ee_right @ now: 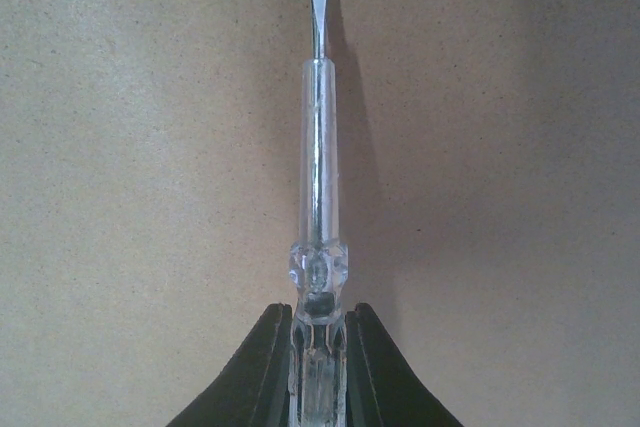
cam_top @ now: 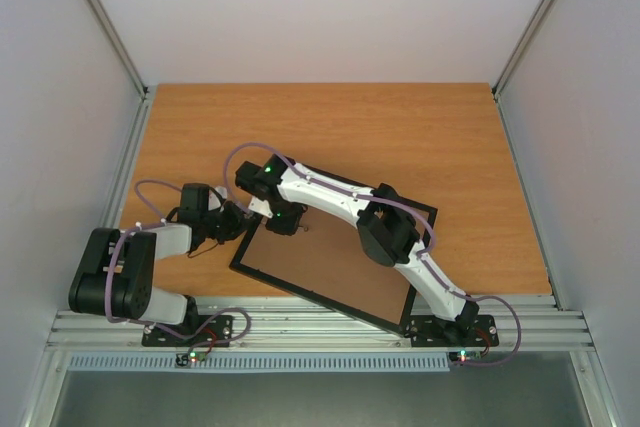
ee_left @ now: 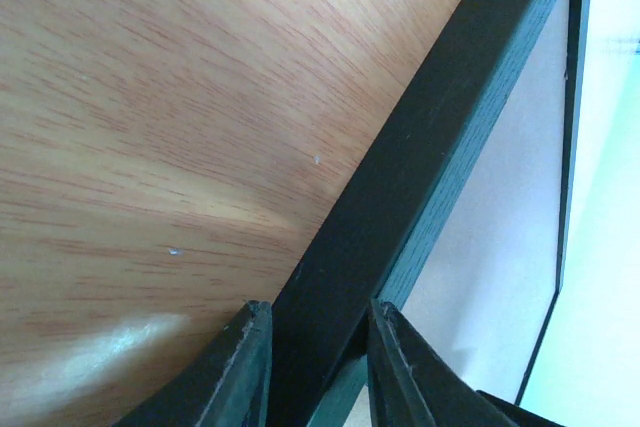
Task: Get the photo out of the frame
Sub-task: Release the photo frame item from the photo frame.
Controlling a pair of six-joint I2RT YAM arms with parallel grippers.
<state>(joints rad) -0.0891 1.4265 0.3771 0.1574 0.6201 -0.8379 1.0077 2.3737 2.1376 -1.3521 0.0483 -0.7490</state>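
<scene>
The black frame (cam_top: 315, 299) lies back side up on the table, with its brown backing board (cam_top: 325, 265) showing. The photo is hidden. My left gripper (cam_top: 243, 219) is shut on the frame's left bar; in the left wrist view the fingers (ee_left: 250, 347) clamp the black bar (ee_left: 420, 147) on both sides. My right gripper (cam_top: 285, 219) hovers over the board's upper left part. It is shut on a clear-handled flat screwdriver (ee_right: 318, 147), whose blade points forward over the board (ee_right: 150, 147).
The wooden table (cam_top: 330, 127) is walled by white panels on the left, back and right. The frame's near corner reaches the metal rail (cam_top: 300, 325) at the table's front edge. The right arm stretches diagonally across the frame.
</scene>
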